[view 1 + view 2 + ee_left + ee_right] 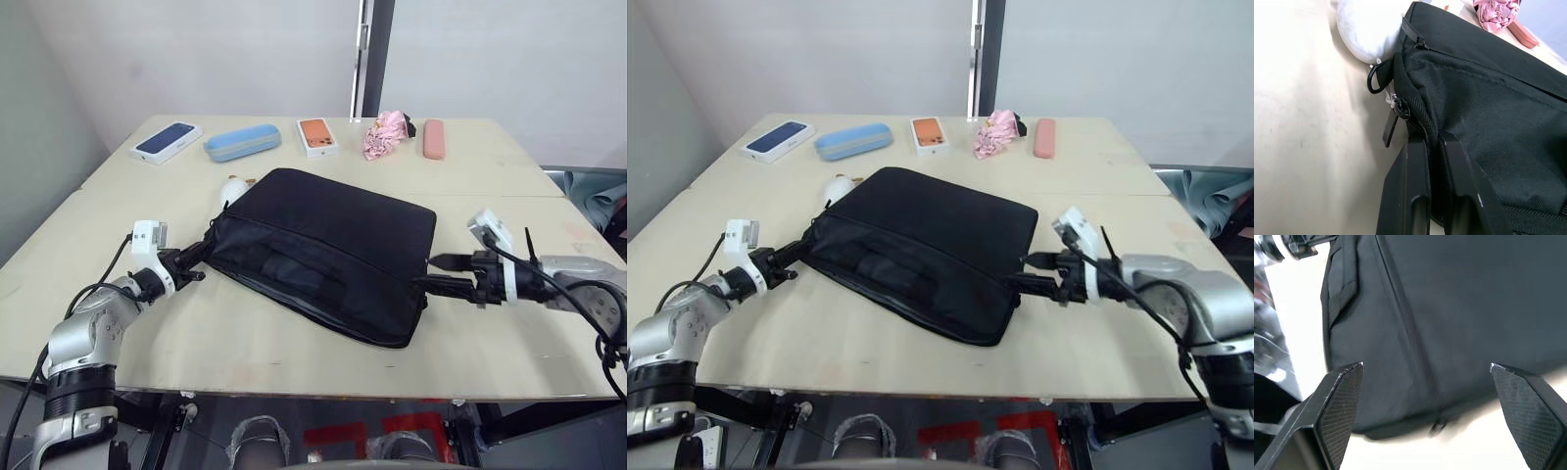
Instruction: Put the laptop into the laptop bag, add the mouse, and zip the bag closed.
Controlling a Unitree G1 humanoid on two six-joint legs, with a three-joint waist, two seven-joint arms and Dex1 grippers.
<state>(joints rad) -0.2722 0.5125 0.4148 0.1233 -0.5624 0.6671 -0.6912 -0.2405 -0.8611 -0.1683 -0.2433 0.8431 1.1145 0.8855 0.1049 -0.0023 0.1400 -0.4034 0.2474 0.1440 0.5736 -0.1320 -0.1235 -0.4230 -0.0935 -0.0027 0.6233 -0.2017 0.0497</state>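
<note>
black laptop bag point(328, 250) lies flat (long axis between both grippers).

Flat black fabric laptop bag point(921, 250) on pale wooden table point(1117, 166), left gripper point(794, 260) at its left corner — right gripper point(1034, 274) spread at its right edge.

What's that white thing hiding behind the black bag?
A white, soft-looking lump pokes out from behind the far left corner of the laptop bag. The bag covers the rest of it. The left claw pinches that end's edge.
</note>
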